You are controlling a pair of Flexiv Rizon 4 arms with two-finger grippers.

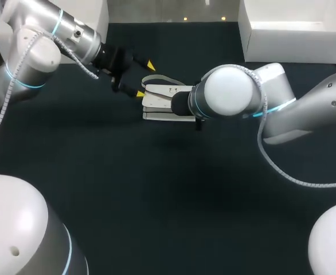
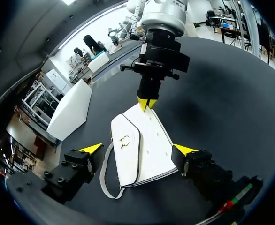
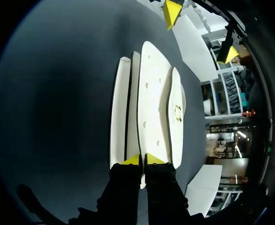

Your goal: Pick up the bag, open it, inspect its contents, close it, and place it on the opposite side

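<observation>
A white bag [image 1: 159, 103] lies flat on the black table, its flap with a gold clasp [image 2: 124, 139] facing up and a grey strap [image 2: 107, 183] trailing off one end. My right gripper [image 3: 143, 160] is shut on the thin edge of the bag [image 3: 151, 108] at the end nearest my right arm; in the head view the wrist hides its tips. My left gripper [image 1: 145, 80] is open at the opposite end. Its two yellow tips stand wide on either side of the bag [image 2: 147, 145] without touching it.
A white box [image 1: 294, 31] stands at the back right of the table and another white box [image 1: 93, 11] at the back left. The bag sits on the dark table surface [image 1: 168, 189] between the two arms.
</observation>
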